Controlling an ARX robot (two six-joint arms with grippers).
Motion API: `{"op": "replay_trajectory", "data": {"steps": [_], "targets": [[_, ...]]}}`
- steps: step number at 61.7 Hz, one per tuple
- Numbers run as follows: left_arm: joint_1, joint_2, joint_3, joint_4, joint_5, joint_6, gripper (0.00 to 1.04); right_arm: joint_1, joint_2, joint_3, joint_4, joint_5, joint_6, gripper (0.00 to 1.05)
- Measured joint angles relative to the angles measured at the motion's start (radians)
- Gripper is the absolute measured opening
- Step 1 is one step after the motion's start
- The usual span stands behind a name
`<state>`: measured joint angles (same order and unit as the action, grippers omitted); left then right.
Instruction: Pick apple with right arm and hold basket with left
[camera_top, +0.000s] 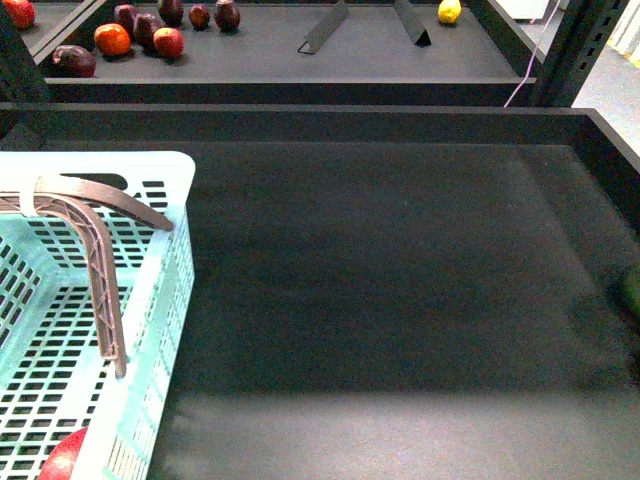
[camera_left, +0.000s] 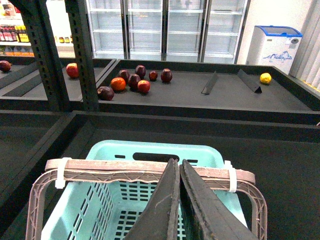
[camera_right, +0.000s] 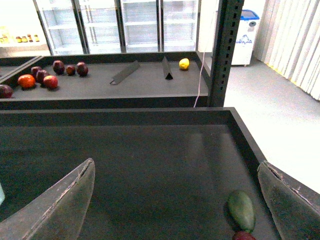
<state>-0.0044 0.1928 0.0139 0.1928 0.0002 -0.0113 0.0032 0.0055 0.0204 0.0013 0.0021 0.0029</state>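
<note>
The apple (camera_top: 62, 458) lies inside the basket (camera_top: 150, 300), at its near end on the slotted floor; you see only a red part of it at the bottom edge of the front view, close against the basket's right wall. The basket stands at the left of the near dark tray (camera_top: 400, 300), with its grey-brown handles (camera_top: 95, 250) folded together over the opening and bound with white ties (camera_left: 61, 172).

In the left wrist view, the left gripper (camera_left: 179, 200) sits above the paired handles with its two dark fingers (camera_left: 160, 210) pressed together, only a thin slit between them. You cannot tell from this view whether the handles are pinched between them or merely lie beneath.

In the right wrist view, the right gripper (camera_right: 175, 200) hangs over the bare tray floor with its fingers (camera_right: 60, 205) spread wide and nothing between them. A green oval fruit (camera_right: 242, 210) lies near the tray's right wall, with a small dark red fruit (camera_right: 244, 236) touching it.

On the rear tray (camera_top: 260, 50) you find a group of dark red and orange fruits (camera_top: 140, 32), two angled dividers (camera_top: 325, 28) and a yellow lemon (camera_top: 449, 11), all well apart from the basket.
</note>
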Motion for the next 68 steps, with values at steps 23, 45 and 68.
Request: {"op": "replay_trajectory", "data": {"steps": [23, 45, 68], "targets": [[0.0, -0.186, 0.0, -0.191, 0.0, 0.0, 0.03, 0.0, 0.0, 0.0, 0.0, 0.0, 0.0, 0.96], [0.0, -0.187, 0.0, -0.192, 0.0, 0.0, 0.03, 0.0, 0.0, 0.0, 0.0, 0.0, 0.0, 0.96], [0.0, -0.187, 0.0, -0.192, 0.0, 0.0, 0.37, 0.0, 0.0, 0.0, 0.0, 0.0, 0.0, 0.96]]}}
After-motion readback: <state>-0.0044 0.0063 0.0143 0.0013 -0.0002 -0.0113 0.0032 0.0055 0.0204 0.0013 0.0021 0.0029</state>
